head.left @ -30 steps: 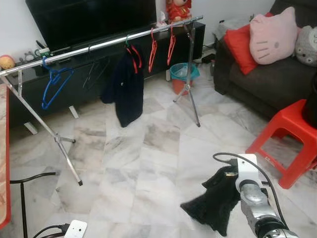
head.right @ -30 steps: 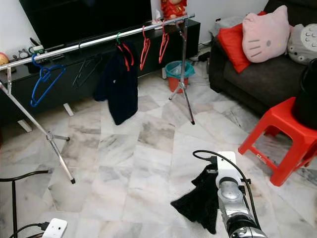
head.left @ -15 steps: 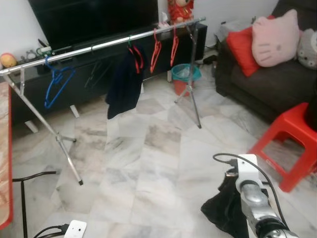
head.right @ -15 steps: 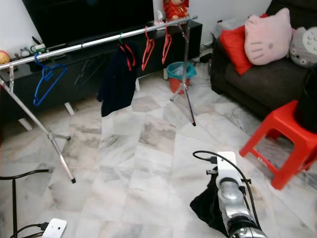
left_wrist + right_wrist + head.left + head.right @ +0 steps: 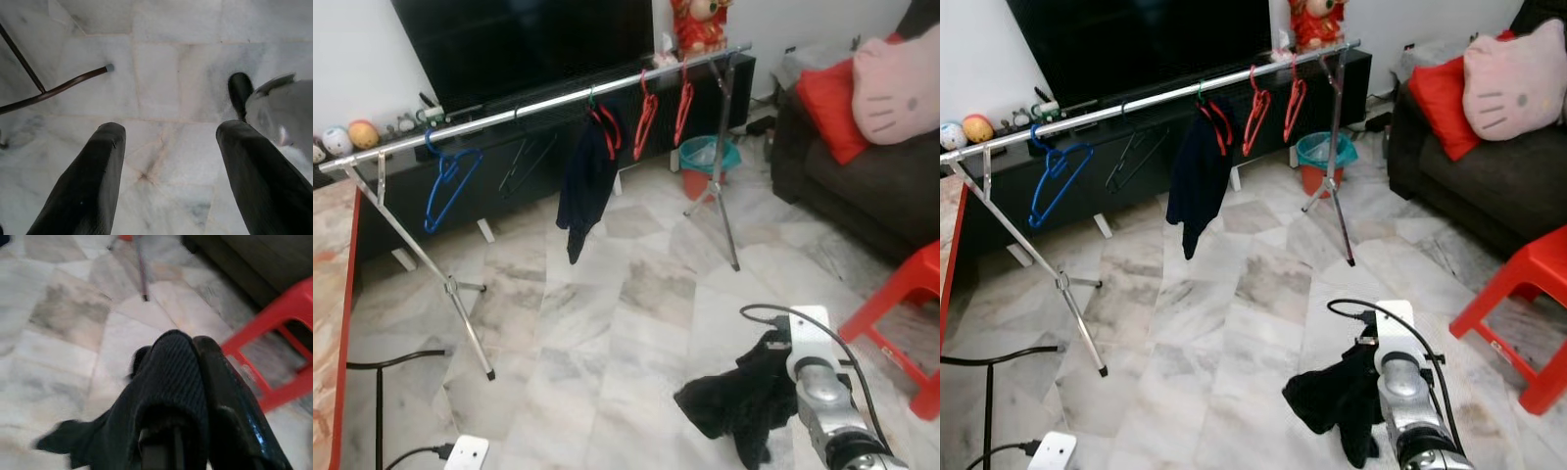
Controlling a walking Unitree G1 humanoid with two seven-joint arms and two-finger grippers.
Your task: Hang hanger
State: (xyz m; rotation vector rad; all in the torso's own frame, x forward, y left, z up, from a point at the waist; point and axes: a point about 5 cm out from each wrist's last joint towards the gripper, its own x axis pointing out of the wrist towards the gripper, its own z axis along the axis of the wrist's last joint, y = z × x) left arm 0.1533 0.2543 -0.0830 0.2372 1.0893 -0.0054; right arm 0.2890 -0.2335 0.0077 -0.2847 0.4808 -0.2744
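Observation:
A silver clothes rail (image 5: 548, 101) crosses the room in front of the TV cabinet. On it hang a blue hanger (image 5: 445, 181), thin black hangers (image 5: 524, 162), a dark garment (image 5: 585, 186) on a red hanger, and two bare red hangers (image 5: 646, 116). Low on the right, my right gripper (image 5: 188, 345) is shut on a black cloth (image 5: 739, 401) that droops toward the marble floor, well short of the rail. My left gripper (image 5: 168, 132) hangs open above bare floor tiles.
A red stool (image 5: 911, 313) stands to my right, with a dark sofa (image 5: 862, 186) and cushions (image 5: 899, 73) behind it. A teal bin (image 5: 707, 157) sits by the rail's right legs. A table edge (image 5: 328, 294), a cable and the white camera mount of my left gripper lie on my left.
The whole view has shifted, so the camera moved. The black cloth in my right gripper has swung out to the left. The dark garment on the rail has turned narrower.

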